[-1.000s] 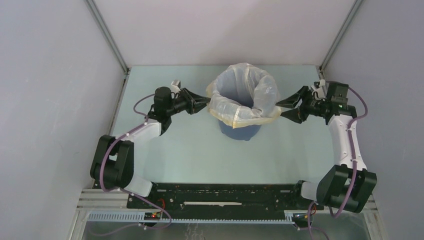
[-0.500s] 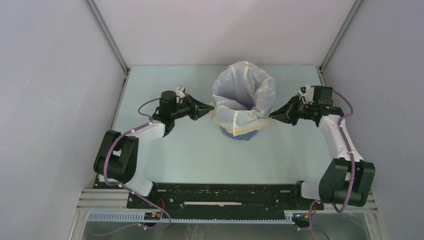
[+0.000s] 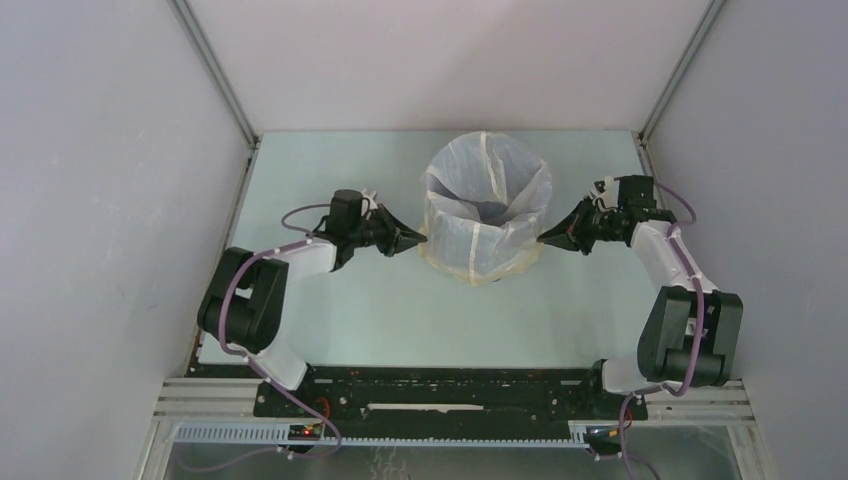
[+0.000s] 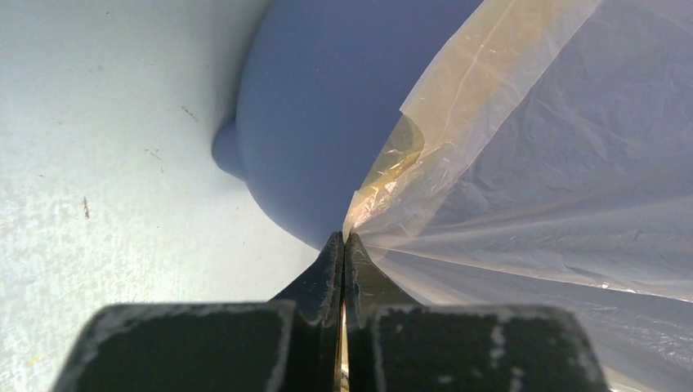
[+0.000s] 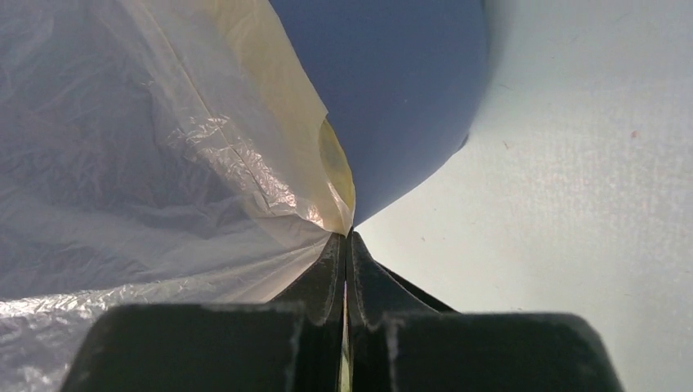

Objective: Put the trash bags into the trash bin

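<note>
Grey panel walls (image 3: pixel 100 200) on three sides; pale desk (image 3: pixel 340 310) beneath.

Trash bin (image 4: pixel 327 106) is upright at the far middle of the desk. Its blue wall is plain in both wrist views. From above it is almost wholly covered.

Trash bag (image 3: pixel 487 215) sits in the bin as a liner, mouth open and cuff folded down over the rim. The film is thin, whitish and crinkled, with a pale yellow band along the hem.

Change over the last second: both my arms have dropped lower and drawn in towards the near side, pulling the hem down the outside. A second ago the cuff was puffed and a band of blue showed under it. Now the film runs taut nearly to the foot.

Judgement: the bag is seated and the task is close to done. What remains is letting go without dragging the cuff back up.

Left claw (image 3: pixel 418 240): fingers pressed together, no gap, pinching the hem at the bin's left side.

Right claw (image 3: pixel 545 238): likewise closed tight on the hem at the bin's right side.
</note>
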Motion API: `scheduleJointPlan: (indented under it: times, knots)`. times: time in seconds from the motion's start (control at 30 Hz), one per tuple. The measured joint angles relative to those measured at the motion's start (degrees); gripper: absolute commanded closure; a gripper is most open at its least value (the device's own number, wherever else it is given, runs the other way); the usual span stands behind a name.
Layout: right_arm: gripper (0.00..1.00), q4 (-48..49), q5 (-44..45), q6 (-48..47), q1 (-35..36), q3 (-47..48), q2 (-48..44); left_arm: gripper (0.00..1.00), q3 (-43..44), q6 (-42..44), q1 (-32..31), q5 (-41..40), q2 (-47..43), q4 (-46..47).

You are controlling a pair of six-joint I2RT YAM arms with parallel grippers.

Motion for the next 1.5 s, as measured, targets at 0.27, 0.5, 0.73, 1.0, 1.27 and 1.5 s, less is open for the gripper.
scheduleJointPlan:
  times: [0.27,0.5,0.73,1.0,1.27,1.5]
  knots:
    - [0.88,-0.9,4.5,-2.4,0.4,1.3,1.0,1.0,4.8,4.9,0.0,-0.6,0.0,-5.9]
    - [0.6,-4.9,9.7,-4.5,2.0,4.5,3.2,0.86,4.9,6.9,0.0,-0.6,-0.8,-9.3]
    - [0.41,-16.1,23.5,-6.6,3.0,10.6,-2.5,0.62,5.2,11.7,0.0,-1.3,-5.7,-16.3]
    - [0.33,-24.8,35.0,-7.6,7.3,32.5,-8.3,0.49,5.2,13.8,0.0,-2.1,-11.4,-20.2]
    - [0.32,-24.9,39.6,-12.5,28.0,56.4,3.5,0.55,5.1,7.6,0.0,0.0,-10.7,-14.2]
    - [0.43,-27.1,43.7,-14.0,35.6,60.9,21.3,0.58,5.1,3.9,-0.1,0.5,-5.1,-9.8]
